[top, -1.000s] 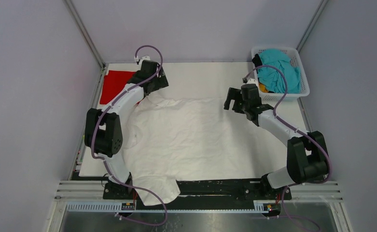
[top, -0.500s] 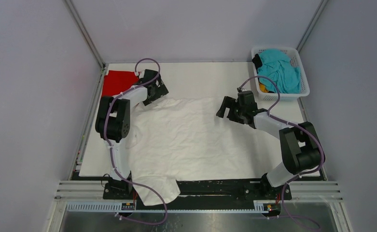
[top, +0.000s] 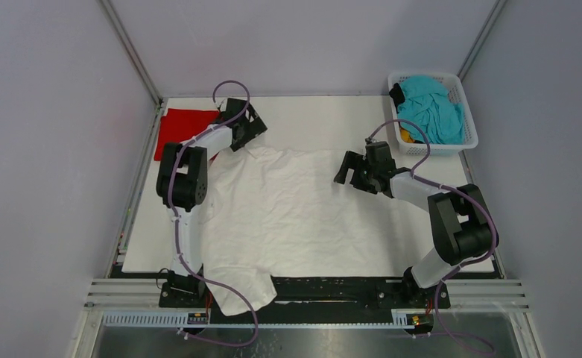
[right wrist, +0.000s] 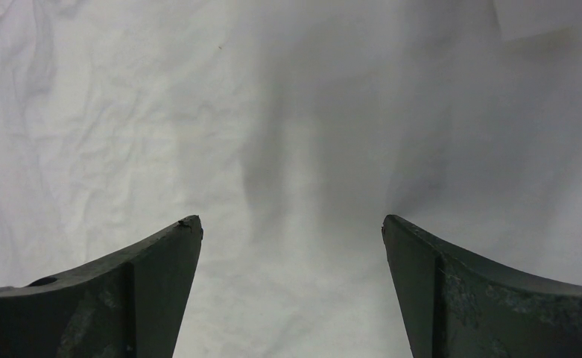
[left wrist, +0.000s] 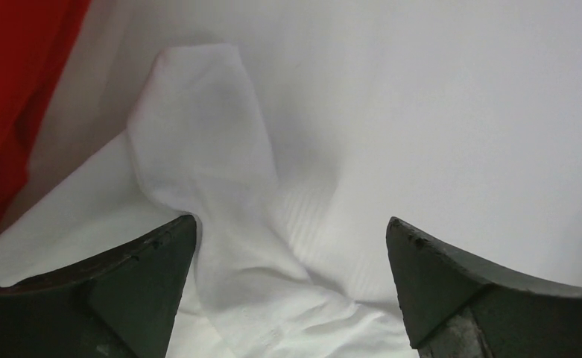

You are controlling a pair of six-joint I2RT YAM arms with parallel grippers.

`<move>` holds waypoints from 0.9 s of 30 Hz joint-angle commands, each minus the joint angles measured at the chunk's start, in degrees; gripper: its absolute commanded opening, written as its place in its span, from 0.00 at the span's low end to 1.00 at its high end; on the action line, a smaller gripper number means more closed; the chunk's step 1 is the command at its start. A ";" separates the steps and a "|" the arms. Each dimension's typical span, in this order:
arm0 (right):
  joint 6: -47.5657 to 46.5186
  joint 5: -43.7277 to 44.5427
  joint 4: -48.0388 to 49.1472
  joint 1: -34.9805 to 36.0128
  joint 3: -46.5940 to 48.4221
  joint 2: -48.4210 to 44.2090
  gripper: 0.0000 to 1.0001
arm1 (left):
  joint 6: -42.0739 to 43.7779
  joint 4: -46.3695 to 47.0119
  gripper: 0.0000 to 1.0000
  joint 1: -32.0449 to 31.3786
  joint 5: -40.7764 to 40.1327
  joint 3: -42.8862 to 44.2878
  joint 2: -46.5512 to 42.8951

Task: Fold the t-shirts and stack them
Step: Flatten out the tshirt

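Fingers spread wide, holding nothing: left black two-finger gripper (left wrist: 291,224) over wrinkled white cloth t-shirt (top: 295,216) near table's (top: 325,119) far-left corner, beside bright red cloth t-shirt (top: 179,123); right gripper (right wrist: 291,220) toward right edge.

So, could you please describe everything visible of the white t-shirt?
The white t-shirt is soft, creased cloth, spread unfolded across the table. One part hangs over the near edge by the left arm's base. A short sleeve lies at its far-left corner, beside the red t-shirt. The left gripper and right gripper are above it, fingers open, holding nothing.
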 commanded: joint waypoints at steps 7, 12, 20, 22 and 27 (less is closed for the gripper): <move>-0.71 2.30 -2.27 -0.02 2.94 1.20 0.99 | -11.26 7.72 0.99 -0.06 10.57 26.22 16.76; -1.06 3.70 -2.93 -0.09 3.00 0.14 0.99 | -12.26 6.88 0.99 -0.26 13.13 41.29 24.38; -1.65 4.48 -4.85 -0.09 2.93 -0.39 0.99 | -2.77 12.48 0.99 -1.32 6.39 11.08 -1.47; -1.79 4.60 -5.21 -0.09 2.98 -0.50 0.99 | -2.66 13.89 0.99 -1.16 2.03 0.97 -8.29; -2.30 5.09 -5.60 -0.08 2.90 -0.61 0.99 | -4.84 14.79 0.99 -0.89 -1.94 -14.53 -15.36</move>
